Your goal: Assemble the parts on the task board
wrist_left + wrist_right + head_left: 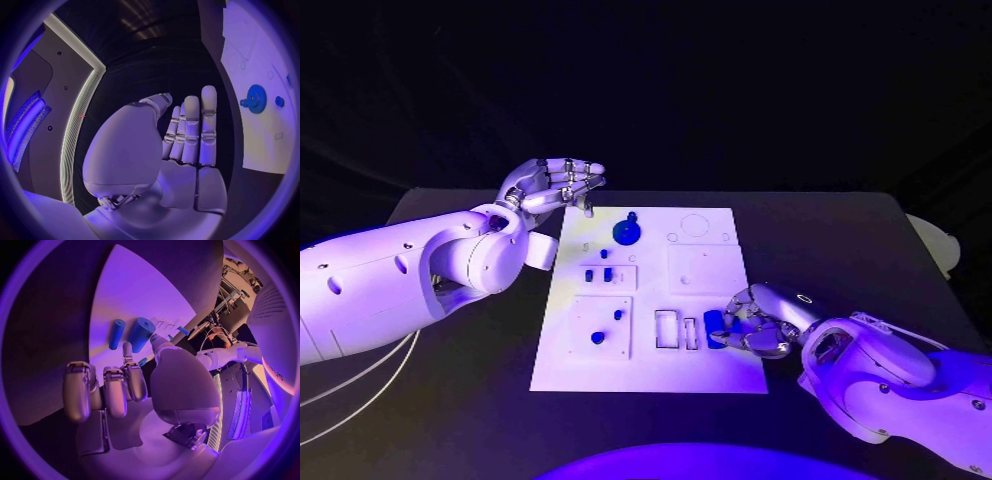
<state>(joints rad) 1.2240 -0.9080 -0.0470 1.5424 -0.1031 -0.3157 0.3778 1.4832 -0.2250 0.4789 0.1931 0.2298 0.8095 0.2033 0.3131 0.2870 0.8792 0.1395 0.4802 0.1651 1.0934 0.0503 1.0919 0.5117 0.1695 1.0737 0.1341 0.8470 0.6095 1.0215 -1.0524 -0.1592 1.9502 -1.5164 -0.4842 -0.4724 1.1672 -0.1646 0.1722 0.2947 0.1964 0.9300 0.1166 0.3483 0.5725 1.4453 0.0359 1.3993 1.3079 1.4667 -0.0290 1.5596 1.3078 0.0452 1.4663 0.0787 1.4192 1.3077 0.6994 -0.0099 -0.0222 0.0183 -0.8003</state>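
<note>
Black tabletop [444, 420] surrounds your white board [653, 370], lying at centre. Your right hand [759, 322], at the board's four o'clock edge, has its fingers at a blue cylinder [715, 326]; whether it truly grips it, you cannot tell, as no clear contact can be made out. Your left hand [553, 186] hovers off the eleven o'clock corner, fingers apart, holding nothing. A blue gear [627, 233] sits toward twelve o'clock.
</note>
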